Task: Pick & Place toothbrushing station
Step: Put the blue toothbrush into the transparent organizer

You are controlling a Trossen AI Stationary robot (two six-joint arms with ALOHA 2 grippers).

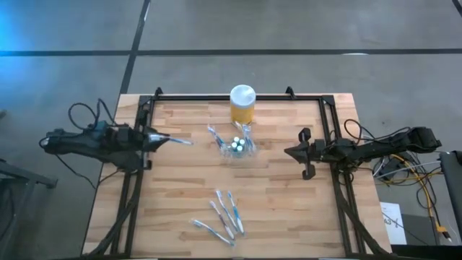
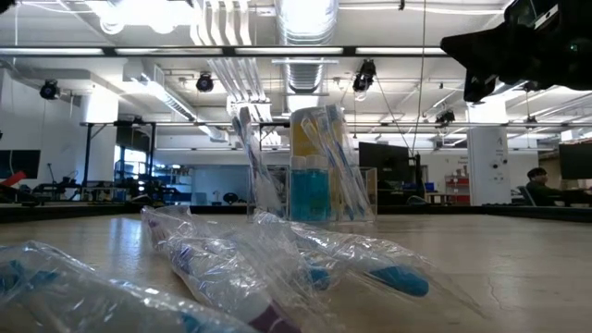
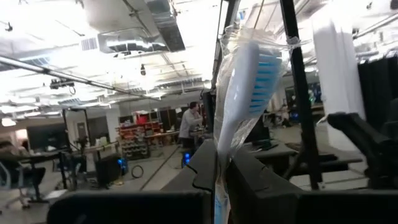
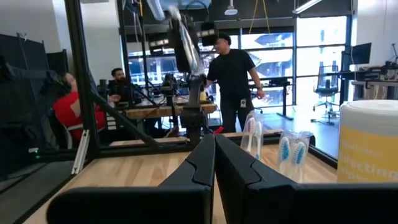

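Clamping a wrapped toothbrush (image 1: 175, 139) between its fingers, the left tool (image 1: 155, 136) hangs at the table's (image 1: 289, 209) left side, the brush pointing toward the middle. Near the centre stands the clear holder (image 1: 238, 146) with a few brushes and white-capped pieces inside, just in front of a yellow jar (image 1: 242, 105). More wrapped toothbrushes (image 1: 220, 215) lie at the near edge. Over the right side, the right tool (image 1: 294, 152) is clenched and empty.
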